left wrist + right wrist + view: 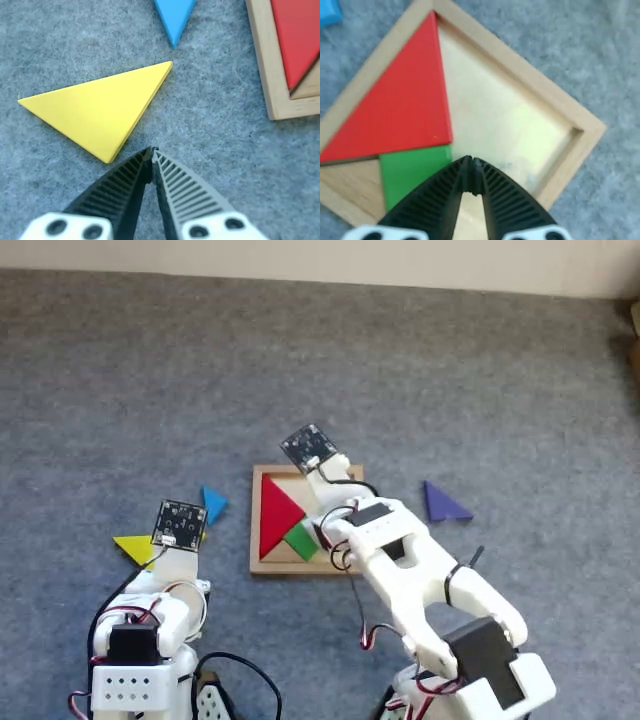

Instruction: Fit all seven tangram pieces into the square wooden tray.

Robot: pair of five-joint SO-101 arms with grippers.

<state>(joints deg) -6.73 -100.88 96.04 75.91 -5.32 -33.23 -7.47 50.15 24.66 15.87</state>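
Pointing down at the grey carpet (450, 370), the left gripper (151, 152) is pressing its fingers together on nothing, tips just beside a corner of the yellow triangle (100, 112). The right gripper (470, 165), likewise closed and empty, is hanging over bare wood inside the square wooden tray (530, 80), next to the green piece (407, 172) lying at the tray's near edge. The red triangle (395, 115) is lying along its left edge. 2 more pieces are lying on the carpet: the blue piece (173, 15) just beyond the yellow triangle, and the purple triangle (443, 504) well off the tray's right edge.
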